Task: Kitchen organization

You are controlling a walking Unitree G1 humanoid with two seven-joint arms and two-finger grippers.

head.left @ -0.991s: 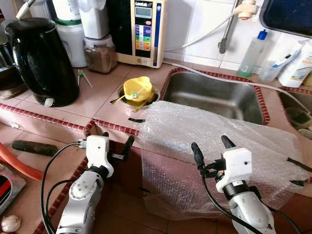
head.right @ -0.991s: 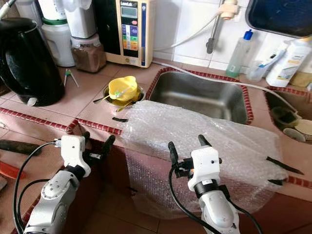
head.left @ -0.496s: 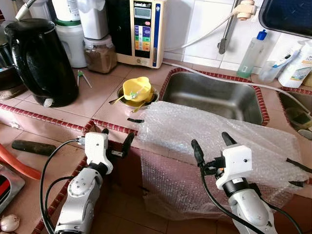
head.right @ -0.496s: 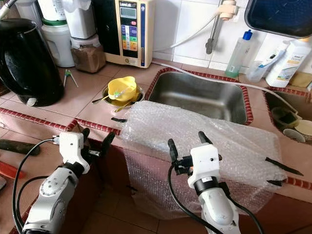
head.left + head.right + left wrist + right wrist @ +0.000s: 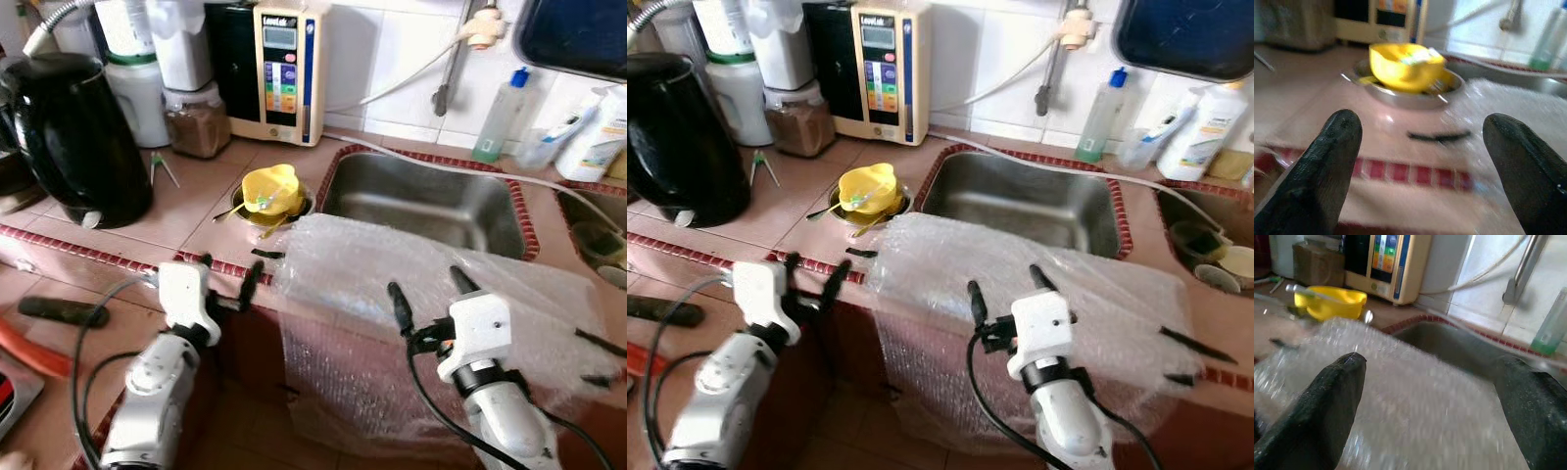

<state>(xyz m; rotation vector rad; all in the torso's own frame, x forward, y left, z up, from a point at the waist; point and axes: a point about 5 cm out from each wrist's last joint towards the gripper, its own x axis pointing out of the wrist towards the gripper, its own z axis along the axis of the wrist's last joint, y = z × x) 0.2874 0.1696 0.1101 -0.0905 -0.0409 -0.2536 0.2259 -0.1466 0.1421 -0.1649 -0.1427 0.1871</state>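
A sheet of bubble wrap [image 5: 411, 284] lies over the counter's front edge, beside the steel sink [image 5: 426, 201], and hangs down the cabinet front. A yellow bowl [image 5: 271, 188] with a spoon sits in a steel dish [image 5: 1405, 93] left of the sink. My left gripper [image 5: 227, 277] is open at the counter edge, just left of the wrap, facing the yellow bowl [image 5: 1405, 66]. My right gripper [image 5: 429, 290] is open in front of the bubble wrap [image 5: 1415, 396], its fingers held just above the sheet.
A black kettle [image 5: 78, 137], jars and a water purifier [image 5: 284, 59] stand along the back left. Bottles [image 5: 500, 113] stand behind the sink by the tiled wall. A second basin [image 5: 598, 230] lies at far right. A black strip [image 5: 1437, 135] lies on the tiles near the wrap.
The camera has shifted slightly, and the picture has blurred. Both grippers stay open in about the same places at the counter edge.
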